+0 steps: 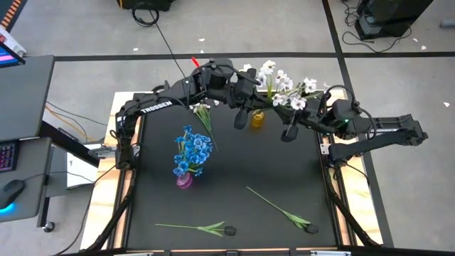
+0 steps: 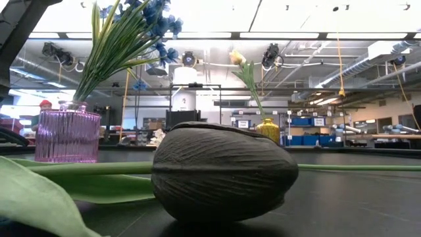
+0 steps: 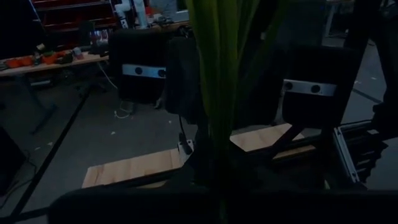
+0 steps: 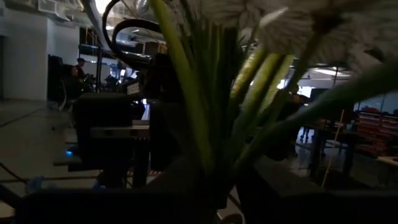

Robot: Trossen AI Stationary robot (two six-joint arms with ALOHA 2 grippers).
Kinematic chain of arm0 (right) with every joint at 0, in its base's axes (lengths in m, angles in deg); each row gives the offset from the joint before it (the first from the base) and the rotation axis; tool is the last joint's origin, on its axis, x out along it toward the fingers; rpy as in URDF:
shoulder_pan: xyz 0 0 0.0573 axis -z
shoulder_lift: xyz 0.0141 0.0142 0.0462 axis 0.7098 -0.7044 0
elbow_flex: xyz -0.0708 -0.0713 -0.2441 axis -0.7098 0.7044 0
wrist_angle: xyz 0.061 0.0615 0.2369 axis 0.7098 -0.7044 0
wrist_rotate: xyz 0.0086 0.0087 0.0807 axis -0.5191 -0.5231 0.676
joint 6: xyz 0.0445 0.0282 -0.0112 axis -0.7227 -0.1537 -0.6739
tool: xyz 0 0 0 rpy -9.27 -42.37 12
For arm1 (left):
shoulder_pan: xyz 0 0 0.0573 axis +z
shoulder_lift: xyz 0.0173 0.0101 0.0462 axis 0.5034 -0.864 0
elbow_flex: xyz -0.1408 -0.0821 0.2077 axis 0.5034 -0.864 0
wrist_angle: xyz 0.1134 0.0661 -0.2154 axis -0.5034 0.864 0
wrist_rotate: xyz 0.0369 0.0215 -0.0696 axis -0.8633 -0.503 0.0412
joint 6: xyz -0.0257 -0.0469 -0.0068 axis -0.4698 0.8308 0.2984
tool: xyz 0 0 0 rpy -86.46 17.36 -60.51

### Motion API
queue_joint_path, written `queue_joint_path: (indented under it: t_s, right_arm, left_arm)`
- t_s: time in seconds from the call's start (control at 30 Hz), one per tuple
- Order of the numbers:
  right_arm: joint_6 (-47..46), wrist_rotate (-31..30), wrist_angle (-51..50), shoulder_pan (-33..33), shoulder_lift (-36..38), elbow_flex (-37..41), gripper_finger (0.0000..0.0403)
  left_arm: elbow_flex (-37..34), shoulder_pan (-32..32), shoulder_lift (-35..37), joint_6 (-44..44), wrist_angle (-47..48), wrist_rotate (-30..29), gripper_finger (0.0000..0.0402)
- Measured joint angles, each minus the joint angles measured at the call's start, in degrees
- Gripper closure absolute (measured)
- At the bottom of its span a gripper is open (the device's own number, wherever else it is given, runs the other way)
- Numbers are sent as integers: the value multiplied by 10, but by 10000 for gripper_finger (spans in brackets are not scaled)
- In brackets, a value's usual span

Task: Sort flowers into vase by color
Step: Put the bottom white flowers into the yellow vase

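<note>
We see both arms meeting over the yellow vase (image 1: 257, 119) at the table's far edge. The left gripper (image 1: 242, 117) is closed on green stems (image 3: 221, 74). The right gripper (image 1: 290, 132) grips a spray of white flowers (image 1: 284, 84) above that vase. Blue flowers (image 1: 192, 151) stand in the pink vase (image 1: 184, 181); two tulip stems (image 1: 277, 208) lie near the front edge

Both arms reach over the table's far edge, left hand (image 1: 240, 119) shut, right hand (image 1: 289, 132) close beside it
</note>
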Motion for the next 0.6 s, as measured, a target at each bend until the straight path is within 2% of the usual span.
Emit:
queue_joint_path:
  t_s: [0.13, 0.23, 0.5, 0.6]
  right_arm:
    - [2, 1, 0, 0, 0, 0, 361]
    - [2, -1, -2, 0, 0, 0, 388]
    - [6, -2, -4, 0, 0, 0, 377]
    - [6, -4, -15, 0, 4, 0, 382]
  left_arm:
    - [0, 0, 0, 1, 1, -1, 382]
    - [0, 0, 0, 0, 5, -22, 360]
    - [0, 2, 1, -29, 59, -82, 224]
    - [0, 6, 12, -73, 113, -143, 182]
